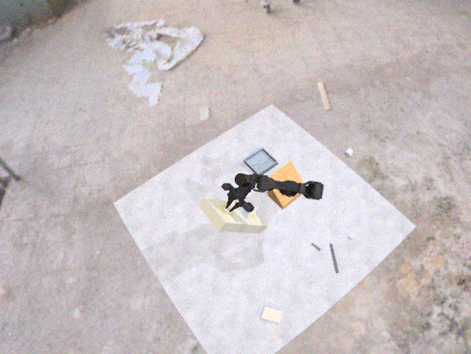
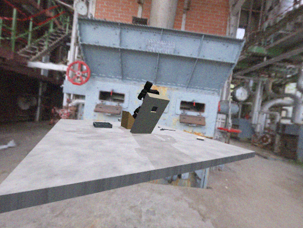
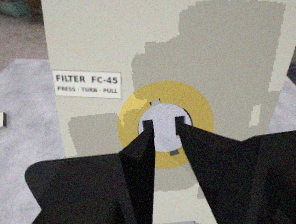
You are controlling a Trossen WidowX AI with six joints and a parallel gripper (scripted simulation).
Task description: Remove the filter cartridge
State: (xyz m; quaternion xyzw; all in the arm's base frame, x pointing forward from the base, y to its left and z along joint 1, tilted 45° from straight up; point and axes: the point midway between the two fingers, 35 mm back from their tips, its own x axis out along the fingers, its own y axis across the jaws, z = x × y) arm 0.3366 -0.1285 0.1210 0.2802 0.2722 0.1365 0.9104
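Note:
The round white cartridge [image 3: 165,142] sits in the yellow ring [image 3: 204,125] on the face of the tilted cream service panel [image 1: 211,215] [image 2: 150,117] [image 3: 235,55]. My gripper [image 1: 228,211] [image 3: 165,130] is partly open, its two fingers apart with nothing gripped between them. The fingertips are over the two dark slots on the cartridge face; how deep they reach into them cannot be told. The small notches of the ring show above and below the cartridge. The panel hides the fingers in the exterior view. The shallow dark-rimmed tray [image 1: 260,161] [image 2: 102,125] stands apart from the panel, with nothing visible in it.
An orange block [image 1: 286,175] [image 2: 127,120] stands between the tray and the panel, below the arm. A long dark rod [image 1: 334,258], a short dark rod [image 1: 316,246] and a cream plate [image 1: 272,315] [image 2: 200,138] lie on the table. A label [image 3: 86,84] is on the panel face.

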